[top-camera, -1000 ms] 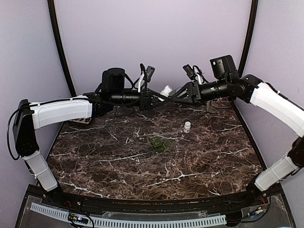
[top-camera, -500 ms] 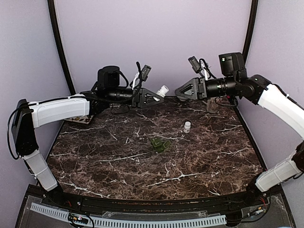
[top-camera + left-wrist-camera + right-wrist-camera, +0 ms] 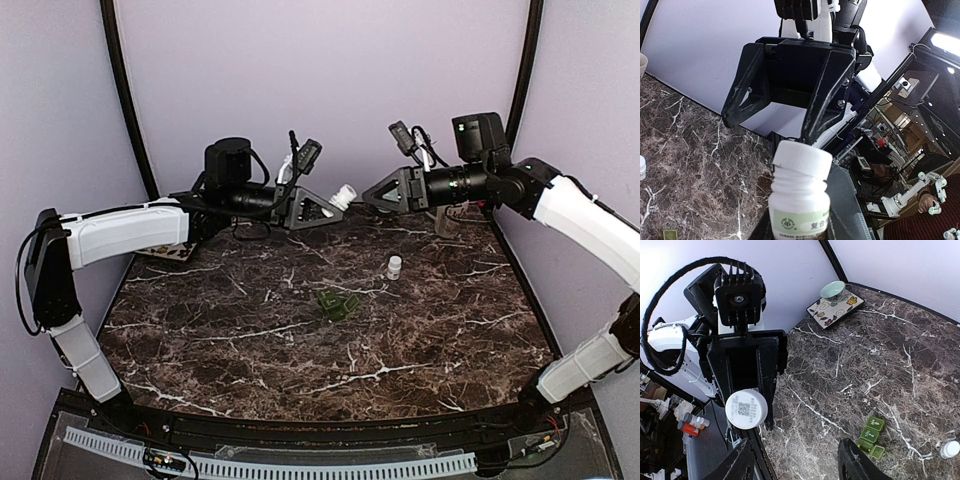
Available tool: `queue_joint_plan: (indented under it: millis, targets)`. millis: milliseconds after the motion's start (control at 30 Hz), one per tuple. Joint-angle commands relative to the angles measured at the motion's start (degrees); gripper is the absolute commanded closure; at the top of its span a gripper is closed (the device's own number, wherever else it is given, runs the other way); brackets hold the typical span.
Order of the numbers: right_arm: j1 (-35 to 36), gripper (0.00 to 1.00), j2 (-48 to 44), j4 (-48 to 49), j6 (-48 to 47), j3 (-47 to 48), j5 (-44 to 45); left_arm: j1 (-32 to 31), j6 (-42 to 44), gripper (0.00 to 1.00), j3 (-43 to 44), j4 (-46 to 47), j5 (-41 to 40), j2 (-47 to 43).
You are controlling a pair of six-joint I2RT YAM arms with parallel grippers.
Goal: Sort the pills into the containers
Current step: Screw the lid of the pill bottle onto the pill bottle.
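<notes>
Gripping a white pill bottle (image 3: 343, 193) by its body, the left claw (image 3: 333, 202) is closed tight on it and holds it well above the tabletop (image 3: 250, 340). The bottle's cap (image 3: 802, 157) is turned toward the right claw (image 3: 372, 194), which stands partly open and empty just beside it. Below, the green pill organiser (image 3: 338, 303) and a small white vial (image 3: 394, 266) sit apart. With the cap on and no pills visible, sorting looks barely begun, with opening, pouring and dividing all left.
</notes>
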Motion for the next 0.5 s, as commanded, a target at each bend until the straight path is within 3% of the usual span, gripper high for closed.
queue_joint_plan:
  millis: [0, 467]
  targets:
    - [0.08, 0.43, 0.25, 2.84, -0.98, 1.81, -1.96, 0.43, -1.86, 1.0, 1.35, 2.61, 2.92, 0.25]
    - [2.57, 0.43, 1.04, 0.57, -3.34, 4.97, -1.74, 0.52, -3.38, 1.0, 3.14, 2.61, 4.51, 2.08]
